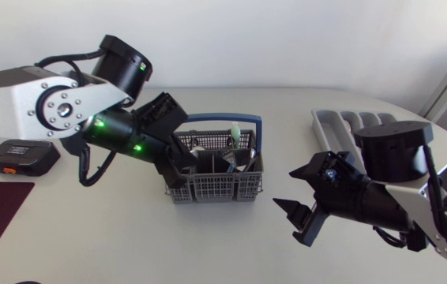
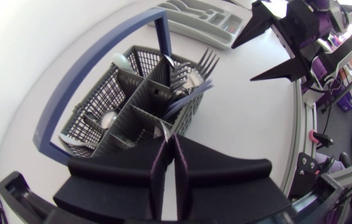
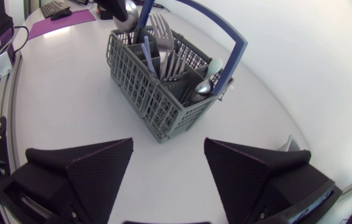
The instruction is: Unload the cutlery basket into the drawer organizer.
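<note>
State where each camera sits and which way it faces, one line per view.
Head view: fixed above the table, looking down on the cutlery basket, drawer organizer, left arm and right arm.
Left wrist view: on the left arm, looking past its shut left pincer into the basket.
Right wrist view: on the right arm, facing the basket beyond its open right pincer.
Shared: every view shows the basket.

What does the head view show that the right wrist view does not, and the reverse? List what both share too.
Head view only: the left arm's silver-grey link. Right wrist view only: the steel fork's separate tines. Both: the grey mesh cutlery basket with blue handle, the pale green utensil end in it, and the open right gripper.
</note>
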